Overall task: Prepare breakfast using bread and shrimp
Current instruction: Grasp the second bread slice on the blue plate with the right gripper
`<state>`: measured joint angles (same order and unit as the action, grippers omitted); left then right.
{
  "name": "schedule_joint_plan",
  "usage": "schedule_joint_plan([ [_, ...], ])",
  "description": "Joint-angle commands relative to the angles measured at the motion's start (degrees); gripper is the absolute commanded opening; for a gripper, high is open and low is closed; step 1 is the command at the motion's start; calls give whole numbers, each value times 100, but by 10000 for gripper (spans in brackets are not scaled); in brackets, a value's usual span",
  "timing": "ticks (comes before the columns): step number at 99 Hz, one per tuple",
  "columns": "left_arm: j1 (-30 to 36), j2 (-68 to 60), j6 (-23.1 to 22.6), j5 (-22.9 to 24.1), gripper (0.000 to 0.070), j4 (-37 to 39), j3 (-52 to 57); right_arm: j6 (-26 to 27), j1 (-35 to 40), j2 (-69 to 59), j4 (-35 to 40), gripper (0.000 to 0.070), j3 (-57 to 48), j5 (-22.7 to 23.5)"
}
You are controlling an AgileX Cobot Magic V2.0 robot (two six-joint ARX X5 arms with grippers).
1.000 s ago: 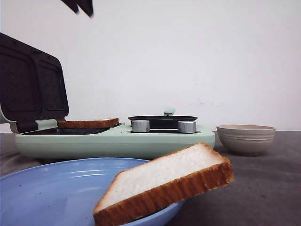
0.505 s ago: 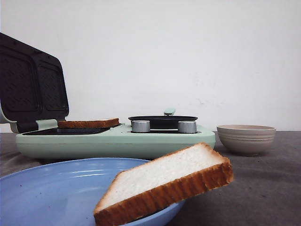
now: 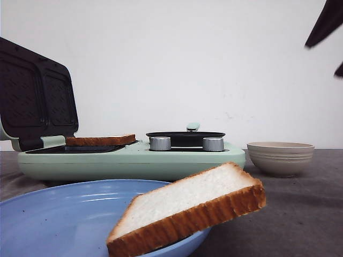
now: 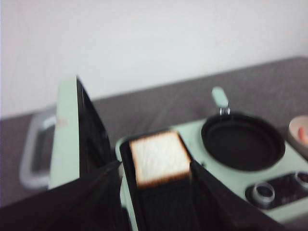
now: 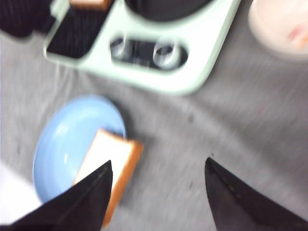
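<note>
— Far left? Open lid (image 3: 35,96) of the mint-green sandwich maker (image 3: 134,159), standing up, dark ribbed plates inside, smooth glossy plastic outside.

— And on its lower plate? One slice of bread (image 3: 100,140), square, white crumb, brown crust, lying flat on the black grill plate at the left half of the appliance; seen from above in the left wrist view (image 4: 160,157).

— Left hand? Over that slice, looking down; two dark fingers (image 4: 72,202) spread wide either side of the plate, nothing between them. Midpoint about (image 4: 159,207).

— Further right on the appliance? Small round black pan (image 3: 185,137) with a mint handle, two metal knobs (image 3: 160,143) in front.

— Nearest the camera? Smooth blue plate (image 3: 64,214) on the grey cloth-like table (image 3: 289,214), second slice of bread (image 3: 187,206) propped tilted on its right rim, overhanging the edge.

— Right side? Beige ribbed bowl (image 3: 280,157), just beside the appliance. Inside, from the right wrist view, a blurred pink-orange piece, likely shrimp (image 5: 294,32).

— Right hand? High at the upper right of the front view (image 3: 327,32), dark, blurred. From its own camera, fingers (image 5: 86,202) set well apart, empty, above the table between plate and bowl (image 5: 156,192).
</note>
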<state>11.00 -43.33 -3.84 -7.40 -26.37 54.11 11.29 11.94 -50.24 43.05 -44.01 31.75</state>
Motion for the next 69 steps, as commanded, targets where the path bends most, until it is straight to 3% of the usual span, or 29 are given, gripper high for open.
schedule_joint_plan([
  [1,9,146,138,46,232,85,-11,212,175,-162,-63,372,133,50],
  [40,9,518,109,398,232,66,-87,1093,1137,-636,-1390,403,1438,1045],
  [69,9,518,107,398,232,72,-87,1663,1694,-796,-2170,403,1845,1058],
])
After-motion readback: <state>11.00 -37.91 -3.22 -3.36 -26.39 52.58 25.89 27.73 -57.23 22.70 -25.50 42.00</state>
